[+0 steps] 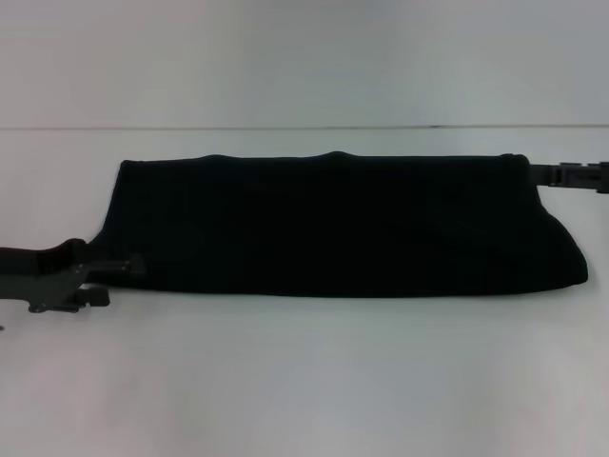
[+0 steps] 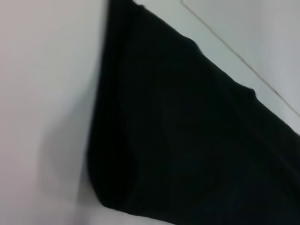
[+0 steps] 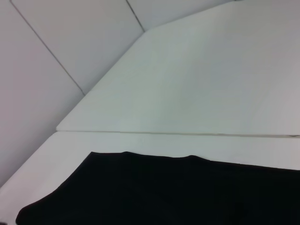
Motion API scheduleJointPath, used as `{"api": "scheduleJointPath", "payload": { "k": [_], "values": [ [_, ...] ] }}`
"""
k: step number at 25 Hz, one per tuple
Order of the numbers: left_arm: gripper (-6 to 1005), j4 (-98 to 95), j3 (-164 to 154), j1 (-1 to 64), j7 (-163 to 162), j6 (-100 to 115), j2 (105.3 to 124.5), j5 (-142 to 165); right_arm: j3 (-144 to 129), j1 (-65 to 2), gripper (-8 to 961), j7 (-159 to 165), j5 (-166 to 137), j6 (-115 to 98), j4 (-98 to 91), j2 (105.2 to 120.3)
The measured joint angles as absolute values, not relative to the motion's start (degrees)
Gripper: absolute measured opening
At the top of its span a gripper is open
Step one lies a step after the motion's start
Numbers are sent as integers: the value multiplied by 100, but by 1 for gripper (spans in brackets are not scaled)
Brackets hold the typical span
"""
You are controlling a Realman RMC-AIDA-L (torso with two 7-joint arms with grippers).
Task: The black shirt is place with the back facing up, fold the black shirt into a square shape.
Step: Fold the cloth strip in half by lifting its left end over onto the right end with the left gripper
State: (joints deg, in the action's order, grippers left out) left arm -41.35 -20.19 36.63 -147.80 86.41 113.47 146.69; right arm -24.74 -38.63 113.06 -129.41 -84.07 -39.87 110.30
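Note:
The black shirt (image 1: 333, 224) lies on the white table as a long flat band running from left to right, several times wider than it is deep. My left gripper (image 1: 128, 268) reaches in from the left and meets the band's near left corner. My right gripper (image 1: 538, 172) comes in from the right edge and sits at the band's far right corner. The left wrist view shows the black shirt (image 2: 187, 140) close up, with a rounded folded end. In the right wrist view, the black shirt (image 3: 164, 192) shows its far edge with small bumps.
The white table (image 1: 304, 381) has bare surface in front of the shirt and a narrow bare strip behind it. The table's far edge (image 1: 304, 128) meets a pale wall. A table seam (image 3: 187, 134) runs beyond the shirt.

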Motion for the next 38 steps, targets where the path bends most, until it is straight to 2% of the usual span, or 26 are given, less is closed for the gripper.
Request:
{"api": "scheduleJointPath", "payload": {
  "k": [2,10,38],
  "values": [
    [830,-4011,-2013,3669,-15205,8426,11331,14719,-2545,-3927,935,11257,-12942,-8398,-3931,11026],
    [883,-3874,-1946,3667,-15775,8187,11318,14719,-2835,-4079,936,10949,-12914,-8480,-3924,11050],
    [881,-3393,-1940,3744,-15835,7009,11355,14577,-2757,-4140,930,10852,-12783,-8455,-3988,11057]
  ]
}}
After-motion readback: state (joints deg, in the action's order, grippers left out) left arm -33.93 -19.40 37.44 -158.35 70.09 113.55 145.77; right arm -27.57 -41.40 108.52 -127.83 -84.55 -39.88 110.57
